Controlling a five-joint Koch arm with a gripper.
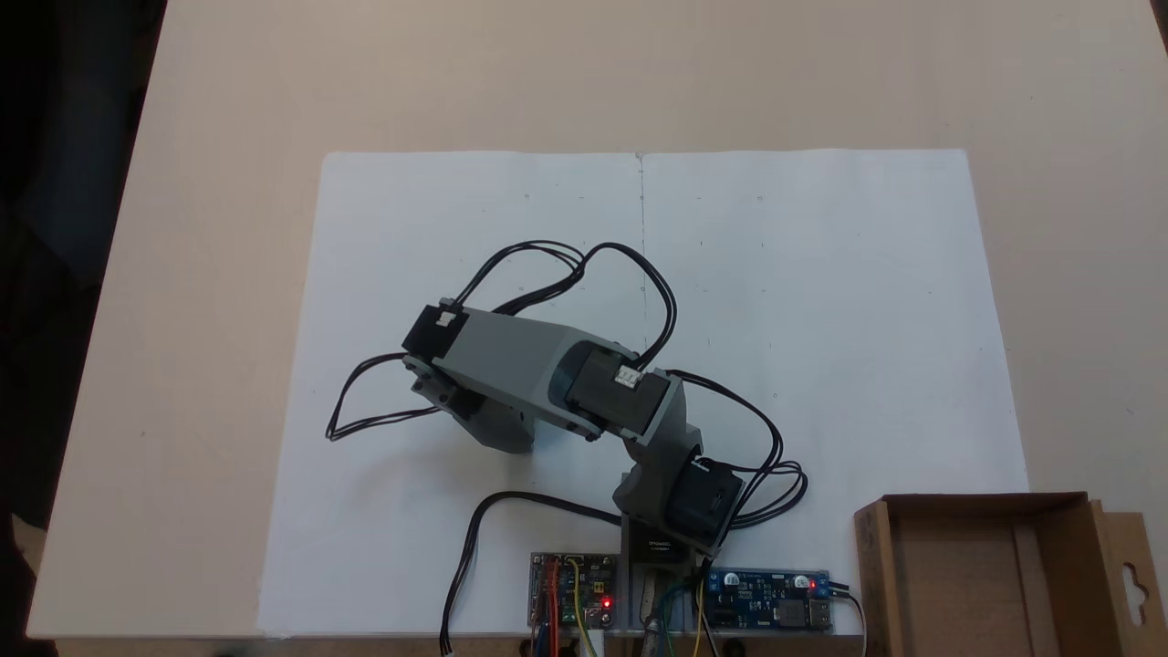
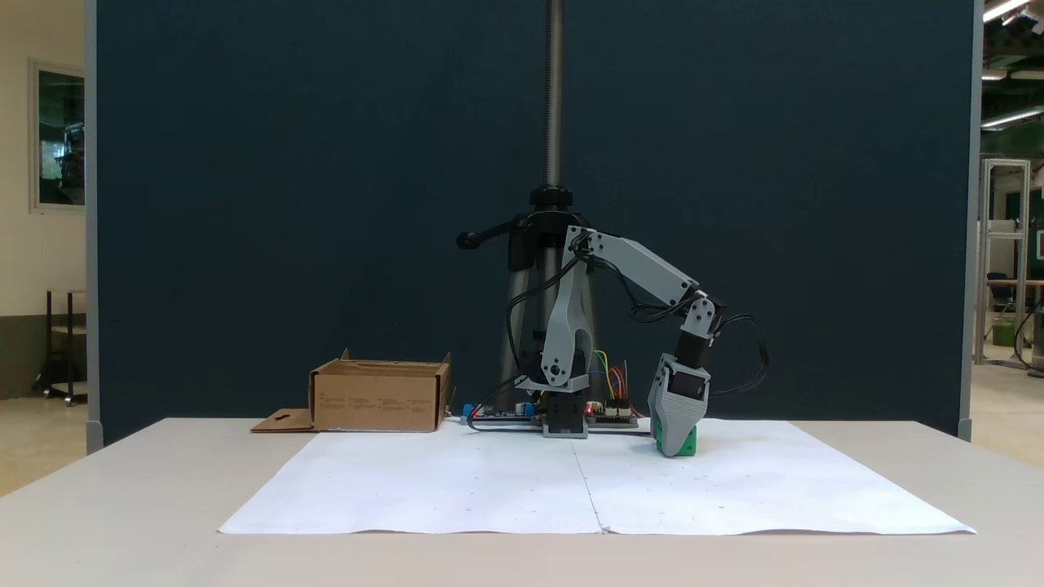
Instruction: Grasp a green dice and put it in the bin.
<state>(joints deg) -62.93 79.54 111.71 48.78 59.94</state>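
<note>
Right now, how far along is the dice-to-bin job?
Done: the approach. In a fixed view the gripper is down at the white paper sheet, around the small bright green dice. In hand: the grasp; whether the jaws have closed cannot be told, and the dice sits on the paper. Left: lift, carry across to the shallow brown cardboard bin, release. The bin's visible floor is bare.

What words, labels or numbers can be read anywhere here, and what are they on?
Nothing can be read.
Bin: rows of small dark print on its front wall, too small to read.
Black motor at the arm's base: a pale label, blurred.
Circuit boards: markings too tiny to read.
Green dice: no pips can be made out.
</note>
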